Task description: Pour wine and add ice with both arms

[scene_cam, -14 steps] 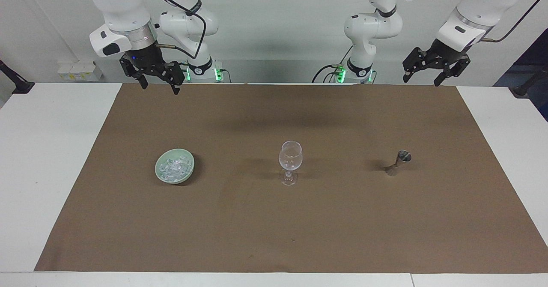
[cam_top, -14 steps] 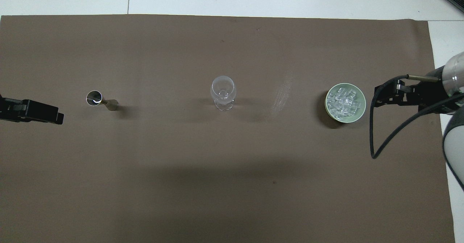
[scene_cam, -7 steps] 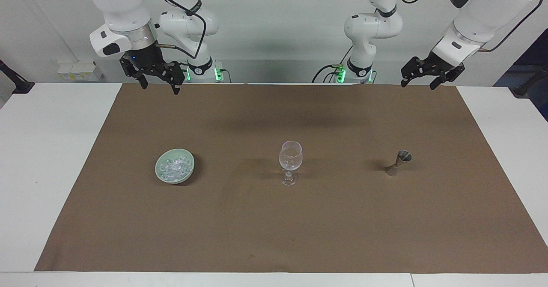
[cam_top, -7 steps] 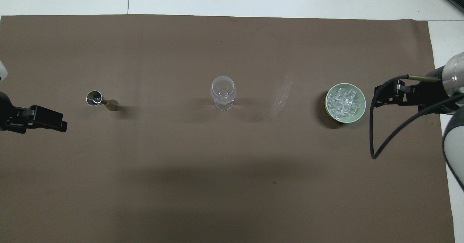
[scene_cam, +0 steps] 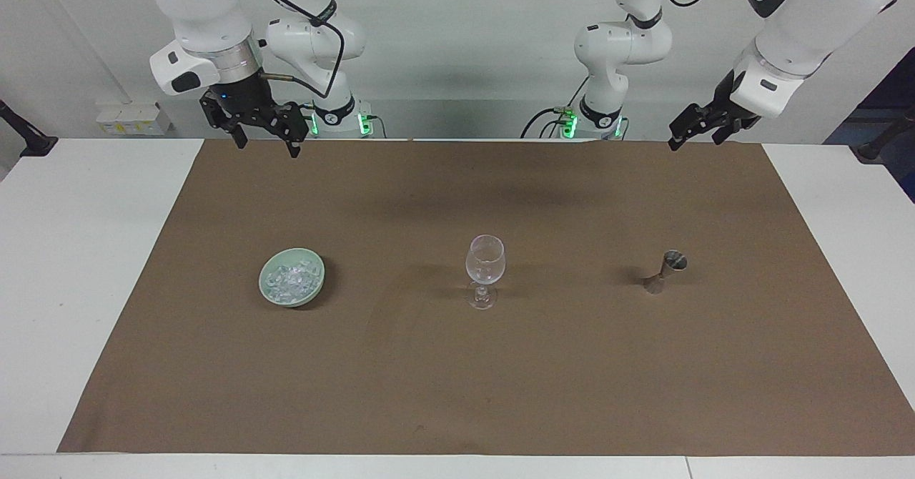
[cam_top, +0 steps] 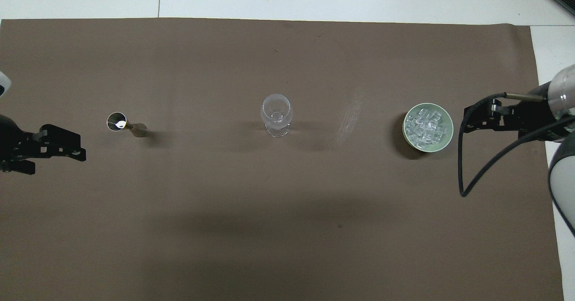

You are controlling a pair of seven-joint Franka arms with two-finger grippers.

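Left gripper [scene_cam: 692, 130]: rotated at the wrist since the earlier frames, hanging over the left arm's end of the tabletop [scene_cam: 86, 250]; fingers wide apart, empty. Likely lining up on the jigger [scene_cam: 666, 271]. Right gripper [scene_cam: 263, 130]: unchanged, waiting, open, empty. Ice [scene_cam: 290, 279]: in the green bowl [scene_cam: 270, 294], beside the wine glass [scene_cam: 485, 268]. Nothing poured yet.

text: none readable | labels: none; brands: none; numbers: none; signs: none
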